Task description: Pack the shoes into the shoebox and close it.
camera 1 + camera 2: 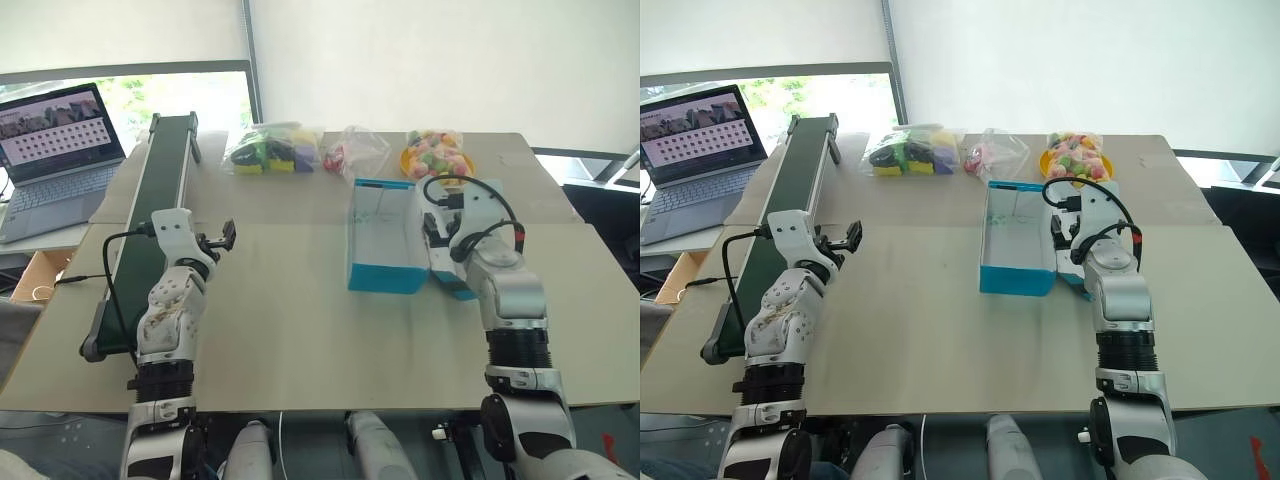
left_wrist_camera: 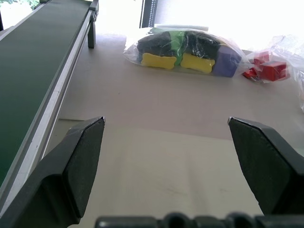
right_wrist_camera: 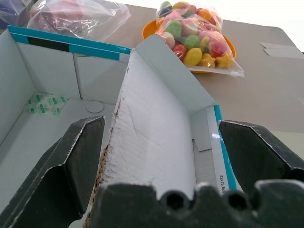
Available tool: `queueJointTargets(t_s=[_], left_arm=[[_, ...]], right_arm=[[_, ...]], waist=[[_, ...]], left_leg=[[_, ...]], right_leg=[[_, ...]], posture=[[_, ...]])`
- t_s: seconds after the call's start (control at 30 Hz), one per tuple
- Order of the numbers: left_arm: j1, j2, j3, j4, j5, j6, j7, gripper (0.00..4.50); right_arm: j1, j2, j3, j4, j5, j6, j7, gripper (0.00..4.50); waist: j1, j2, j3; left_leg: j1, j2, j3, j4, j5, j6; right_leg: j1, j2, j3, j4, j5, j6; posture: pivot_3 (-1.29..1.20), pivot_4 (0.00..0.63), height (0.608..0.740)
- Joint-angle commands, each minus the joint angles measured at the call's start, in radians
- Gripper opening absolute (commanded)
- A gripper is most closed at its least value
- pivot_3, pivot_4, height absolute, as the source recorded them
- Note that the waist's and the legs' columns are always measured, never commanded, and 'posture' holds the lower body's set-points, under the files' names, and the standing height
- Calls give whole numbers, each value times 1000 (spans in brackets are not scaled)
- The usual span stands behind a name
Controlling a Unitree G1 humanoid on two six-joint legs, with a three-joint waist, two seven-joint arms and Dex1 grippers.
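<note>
Turquoise cardboard shoebox (image 1: 388, 245): light, creasable; take its flap edge gently. Your right tool (image 3: 159, 156) straddles that flap, wide open; left tool (image 2: 166, 166) open, empty.

The shoebox (image 3: 156, 123) flap's white edge strip carries small print beginning "23x13.5".

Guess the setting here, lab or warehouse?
Probably a lab or test room set up for packing trials: a small conveyor belt on a plain table, an open laptop beside it, and clear bags of toys behind an open shoebox.
</note>
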Motion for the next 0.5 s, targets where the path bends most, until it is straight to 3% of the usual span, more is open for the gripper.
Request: queueJointTargets(t_s=[0.03, 0.13, 0.2, 0.33, 0.5], left_arm=[[-10, 11, 1, -44, -16, -9, -29, 4448], [23, 27, 31, -133, -72, 36, -58, 4448], [46, 50, 47, -177, -88, 65, -68, 4448], [103, 103, 97, -276, -117, 137, -65, 4448], [168, 172, 192, -367, -163, 225, -55, 4448]], right_arm=[[-33, -8, 56, -67, 36, -62, 120, 4500], [-35, -41, 249, -245, 157, -46, 457, 4500], [-27, -56, 290, -318, 203, -10, 542, 4500], [-29, -71, 359, -411, 276, 31, 661, 4500], [-58, -50, 389, -368, 258, 7, 671, 4500]], waist=[[0, 0, 0], [-17, 0, 0], [-29, 0, 0], [-25, 0, 0], [-22, -1, 0]], left_leg=[[0, 0, 0, 0, 0, 0], [0, 0, 0, -1, 0, 0], [1, 0, 0, -2, 0, 0], [1, 0, -3, -1, 0, 0], [1, 0, -3, 0, 0, 0]], right_leg=[[0, 0, 0, 0, 0, 0], [0, 0, 0, 0, 0, 0], [-1, 0, 0, 1, 0, 0], [1, 1, -2, 1, 0, 0], [0, 0, -3, 1, -4, -7]], posture=[[0, 150, 740], [0, 150, 740], [0, 150, 740], [0, 150, 740], [0, 150, 740]])
